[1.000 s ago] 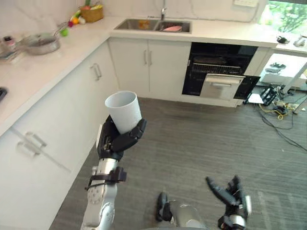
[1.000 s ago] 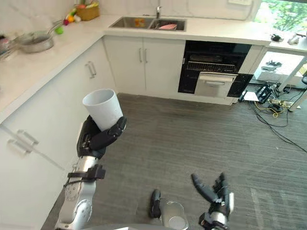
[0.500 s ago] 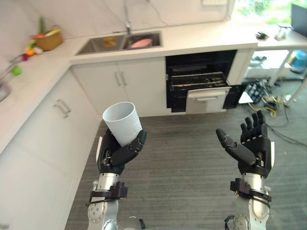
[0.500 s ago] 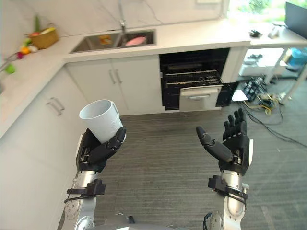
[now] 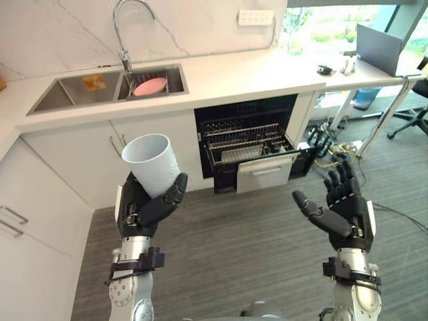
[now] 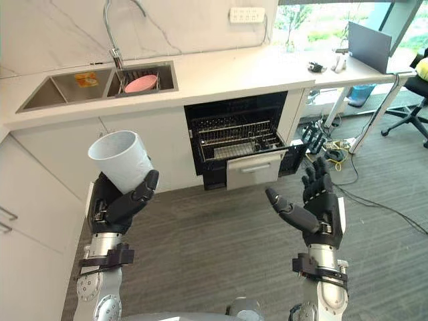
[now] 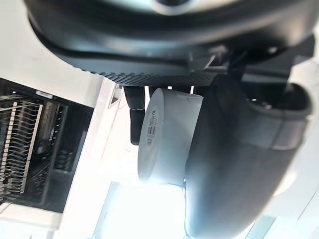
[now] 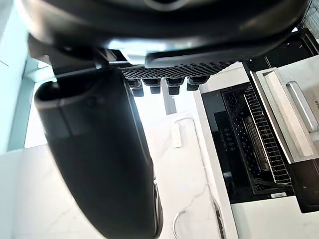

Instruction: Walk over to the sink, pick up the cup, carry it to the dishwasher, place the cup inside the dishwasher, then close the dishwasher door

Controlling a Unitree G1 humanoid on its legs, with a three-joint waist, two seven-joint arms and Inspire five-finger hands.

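The left hand is raised in front of the robot with its fingers and thumb curled round the lower part of a white cup. The cup is in that hand, off any surface, its open mouth up and leaning a little to the robot's left. In the left wrist view the cup's side lies against the dark thumb, with fingertips wrapped over its far side.

The right hand is held up at about the same height, well apart from the cup, palm turned inward. Its fingers are straight and spread, the thumb juts toward the left hand, and it holds nothing. The right wrist view shows its fingers in an extended row.

Ahead, under the white bench, the dishwasher is open: a dark cavity with a wire rack drawn out. Its white door, with a bar handle, stands part-way open below the rack. To the robot's left of the dishwasher, a double sink is set in the bench under a curved tap. A pink dish lies in the basin nearer the dishwasher, and a small orange item lies in the other. White cupboards run below the sink, and the floor is grey planking.
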